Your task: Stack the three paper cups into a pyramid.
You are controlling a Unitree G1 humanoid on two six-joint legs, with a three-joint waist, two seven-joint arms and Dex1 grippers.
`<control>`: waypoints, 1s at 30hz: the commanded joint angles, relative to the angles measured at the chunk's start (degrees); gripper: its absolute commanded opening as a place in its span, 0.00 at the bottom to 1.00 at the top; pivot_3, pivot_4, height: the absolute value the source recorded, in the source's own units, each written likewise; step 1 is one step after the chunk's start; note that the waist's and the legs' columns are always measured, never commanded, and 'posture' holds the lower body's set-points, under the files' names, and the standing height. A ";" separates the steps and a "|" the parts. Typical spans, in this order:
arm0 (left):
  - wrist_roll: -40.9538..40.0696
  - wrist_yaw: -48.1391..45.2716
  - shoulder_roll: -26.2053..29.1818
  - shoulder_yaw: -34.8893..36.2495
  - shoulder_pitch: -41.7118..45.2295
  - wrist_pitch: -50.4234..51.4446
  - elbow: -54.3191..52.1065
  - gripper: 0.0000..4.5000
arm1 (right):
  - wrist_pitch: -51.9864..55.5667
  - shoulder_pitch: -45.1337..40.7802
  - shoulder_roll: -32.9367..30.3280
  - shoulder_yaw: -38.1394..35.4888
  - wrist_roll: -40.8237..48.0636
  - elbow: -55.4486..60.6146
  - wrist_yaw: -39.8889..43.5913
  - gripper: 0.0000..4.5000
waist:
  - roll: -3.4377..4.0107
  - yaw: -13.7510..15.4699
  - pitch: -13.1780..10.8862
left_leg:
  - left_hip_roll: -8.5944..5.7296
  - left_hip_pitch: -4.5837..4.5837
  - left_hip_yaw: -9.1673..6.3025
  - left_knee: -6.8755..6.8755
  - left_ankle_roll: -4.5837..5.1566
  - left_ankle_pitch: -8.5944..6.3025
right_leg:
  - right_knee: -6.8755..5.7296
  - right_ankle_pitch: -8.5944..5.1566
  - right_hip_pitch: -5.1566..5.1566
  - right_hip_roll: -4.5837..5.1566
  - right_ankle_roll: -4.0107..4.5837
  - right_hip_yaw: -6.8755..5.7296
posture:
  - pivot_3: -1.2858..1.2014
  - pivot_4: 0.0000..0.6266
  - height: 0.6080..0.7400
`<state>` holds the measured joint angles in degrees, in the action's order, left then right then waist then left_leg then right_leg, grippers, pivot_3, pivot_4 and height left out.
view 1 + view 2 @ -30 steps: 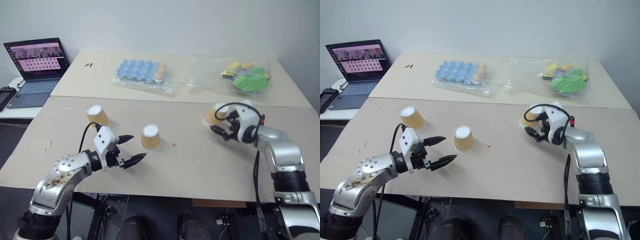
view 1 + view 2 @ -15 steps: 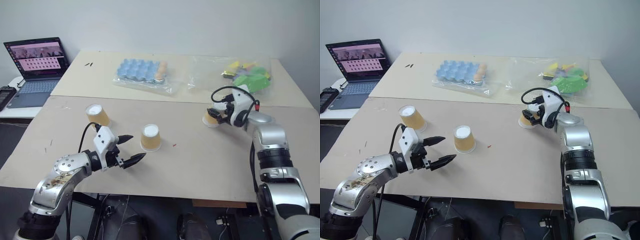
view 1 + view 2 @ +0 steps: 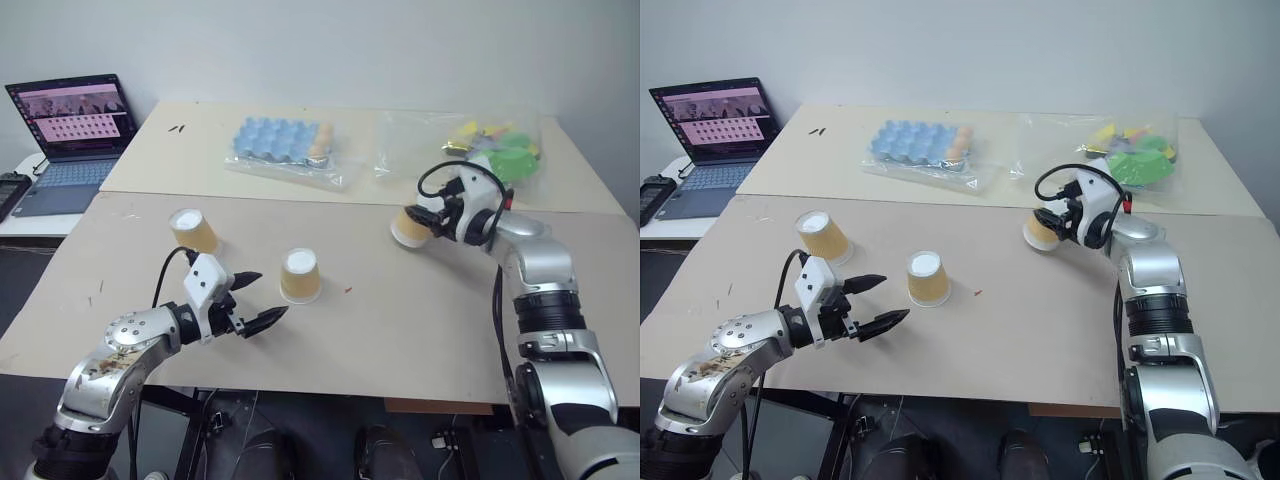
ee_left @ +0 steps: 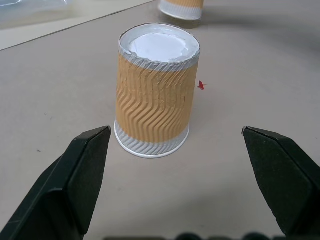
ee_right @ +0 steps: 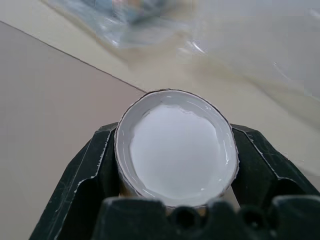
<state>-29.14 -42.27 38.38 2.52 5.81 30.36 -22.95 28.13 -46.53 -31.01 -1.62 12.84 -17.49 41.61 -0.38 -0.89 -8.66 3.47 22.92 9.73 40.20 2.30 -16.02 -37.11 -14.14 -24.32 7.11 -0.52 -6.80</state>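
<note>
Right end effector (image 5: 175,200) grips one paper cup (image 5: 175,147); left end effector (image 4: 175,170) gapes wide.

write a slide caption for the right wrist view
Right pincer shut on a paper cup, white base facing the camera, above the tan table.

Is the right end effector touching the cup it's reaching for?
Touching. The right wrist view shows the right end effector with both fingers pressed against the cup.

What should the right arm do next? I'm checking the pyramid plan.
Probably carry the held paper cup, gripped in the right gripper, leftward toward the middle cup and far-left cup; those two stand inverted and apart, so no base exists yet.
</note>
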 commanded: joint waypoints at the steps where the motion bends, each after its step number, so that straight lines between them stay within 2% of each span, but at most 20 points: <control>1: 0.16 -0.14 0.67 1.03 -0.49 0.02 -2.29 1.00 | 0.44 0.53 -3.68 4.52 6.97 15.55 16.12 0.60 | 0.00 0.00 0.00 | 0.01 -0.02 -0.01 -0.03 0.00 0.00 | 0.00 0.00 0.02 -0.01 0.00 0.00 | 0.52 0.24 0.94; 5: -0.04 -0.12 0.65 0.92 -0.34 0.27 -2.46 1.00 | -0.55 1.59 -5.23 10.09 6.86 18.36 23.88 0.60 | -0.02 0.11 0.01 | 0.04 -0.04 -0.04 -0.07 0.01 -0.01 | 0.03 0.00 0.08 -0.04 0.00 -0.06 | 0.52 0.24 0.94; 12: -0.36 0.27 0.74 1.54 -0.57 0.93 -3.43 1.00 | -8.43 0.92 -2.87 16.60 -0.79 10.40 24.84 0.60 | -0.04 0.24 0.00 | 0.00 -0.03 -0.04 0.11 0.04 -0.02 | -0.02 0.01 0.08 0.04 0.01 -0.06 | 0.52 0.24 0.94; 30: -0.57 1.39 0.67 3.07 -1.38 2.07 -4.99 1.00 | -11.75 -0.34 4.07 19.49 -5.46 5.58 24.30 0.60 | -0.03 0.10 0.00 | 0.02 -0.03 -0.03 0.10 0.03 -0.02 | -0.02 0.01 0.06 0.00 0.01 -0.06 | 0.52 0.24 0.94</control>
<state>-29.30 -41.08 38.70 4.03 4.33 32.72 -25.52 17.62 -45.21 -27.32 18.55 7.75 -12.16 66.20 -0.42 -0.79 -8.66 3.49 22.90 9.71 40.30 2.33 -16.04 -37.13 -14.13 -24.27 7.12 -0.51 -6.86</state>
